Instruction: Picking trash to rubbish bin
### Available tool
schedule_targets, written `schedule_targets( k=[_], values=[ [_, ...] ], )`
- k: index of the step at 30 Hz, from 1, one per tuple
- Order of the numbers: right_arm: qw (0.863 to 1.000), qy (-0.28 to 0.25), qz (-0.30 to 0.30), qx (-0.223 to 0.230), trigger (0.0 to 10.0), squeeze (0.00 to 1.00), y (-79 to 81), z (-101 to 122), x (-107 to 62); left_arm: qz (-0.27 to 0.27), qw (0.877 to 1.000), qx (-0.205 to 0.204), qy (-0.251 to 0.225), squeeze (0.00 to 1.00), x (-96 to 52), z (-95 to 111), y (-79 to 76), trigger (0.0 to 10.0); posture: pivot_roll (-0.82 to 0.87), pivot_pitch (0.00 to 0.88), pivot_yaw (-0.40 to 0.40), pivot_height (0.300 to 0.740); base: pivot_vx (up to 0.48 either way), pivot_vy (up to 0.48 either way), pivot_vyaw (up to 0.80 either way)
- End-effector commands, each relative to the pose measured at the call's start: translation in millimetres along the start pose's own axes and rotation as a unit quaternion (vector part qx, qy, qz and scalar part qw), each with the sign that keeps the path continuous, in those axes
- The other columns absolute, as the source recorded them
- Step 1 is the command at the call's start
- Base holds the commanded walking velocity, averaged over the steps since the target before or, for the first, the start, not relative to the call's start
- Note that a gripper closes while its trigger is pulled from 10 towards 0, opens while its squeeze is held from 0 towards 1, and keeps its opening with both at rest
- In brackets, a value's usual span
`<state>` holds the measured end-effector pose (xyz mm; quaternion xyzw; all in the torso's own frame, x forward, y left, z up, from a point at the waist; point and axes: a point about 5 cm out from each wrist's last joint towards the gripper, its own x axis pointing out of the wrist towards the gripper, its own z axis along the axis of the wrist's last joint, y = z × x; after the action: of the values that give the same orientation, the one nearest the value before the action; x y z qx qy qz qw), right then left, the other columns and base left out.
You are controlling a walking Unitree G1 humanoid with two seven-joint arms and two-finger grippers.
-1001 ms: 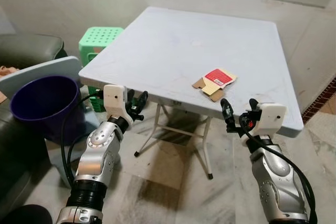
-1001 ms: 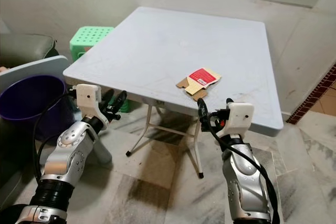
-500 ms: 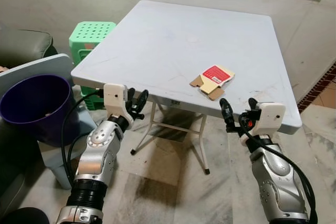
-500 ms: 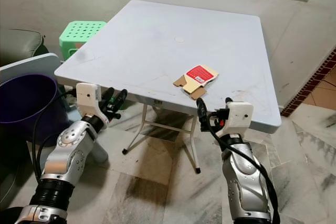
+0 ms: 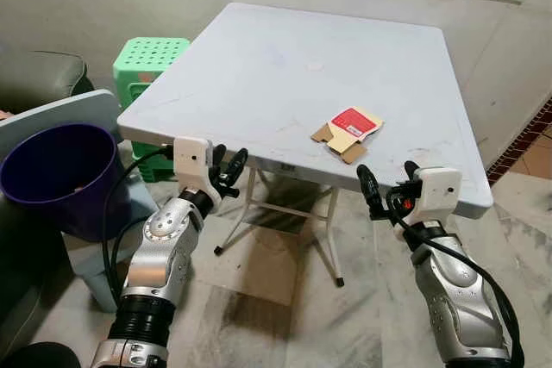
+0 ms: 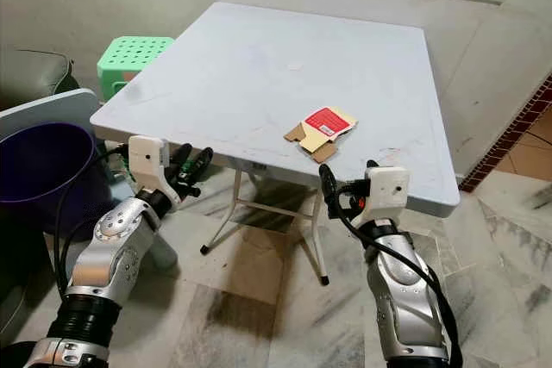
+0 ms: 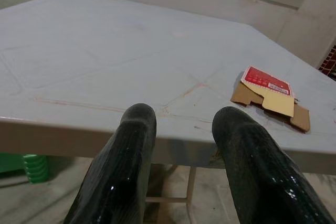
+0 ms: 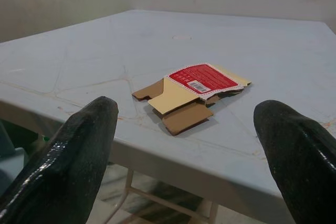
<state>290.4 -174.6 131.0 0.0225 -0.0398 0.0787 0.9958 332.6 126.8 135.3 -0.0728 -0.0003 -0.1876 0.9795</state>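
A flattened red and tan cardboard carton (image 5: pixel 348 129) lies on the pale grey folding table (image 5: pixel 285 58), close to its near edge. My right gripper (image 5: pixel 385 171) hovers open just in front of that edge, slightly right of the carton, which sits between its fingers in the right wrist view (image 8: pixel 191 93). My left gripper (image 5: pixel 228 161) is held open in front of the table's near edge, right of the left corner, its fingers (image 7: pixel 134 129) a little above the table top. The purple rubbish bin (image 5: pixel 56 174) stands on a pale blue-grey plastic chair at my left, beside the left arm.
A green plastic stool (image 5: pixel 148 62) stands behind the table's left corner. A dark sofa (image 5: pixel 34 84) and the chair's back (image 5: pixel 65 118) lie behind the bin. The table's metal legs (image 5: pixel 332 239) stand on the tiled floor. A wall runs behind the table.
The camera has come a little closer to the table. My right gripper has hardly moved. The carton has not moved.
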Motion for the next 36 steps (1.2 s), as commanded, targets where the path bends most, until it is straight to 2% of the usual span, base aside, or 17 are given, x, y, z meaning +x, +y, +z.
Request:
schedule_targets(
  k=[1,36],
  values=[
    [1.0,-0.003,0.004,-0.004,10.0,0.0,1.5,3.4,1.9,-0.005,1.0,0.002,-0.006,0.0,0.0,5.2,0.2,10.0,-0.06,0.089,-0.037,0.74,0.0,0.0,0.0],
    [1.0,0.003,0.009,0.0,10.0,0.0,3.2,2.4,2.1,0.002,1.0,-0.001,-0.009,0.0,0.9,6.2,1.7,10.0,-0.06,0.092,-0.042,0.74,0.292,0.0,0.0]
  ],
)
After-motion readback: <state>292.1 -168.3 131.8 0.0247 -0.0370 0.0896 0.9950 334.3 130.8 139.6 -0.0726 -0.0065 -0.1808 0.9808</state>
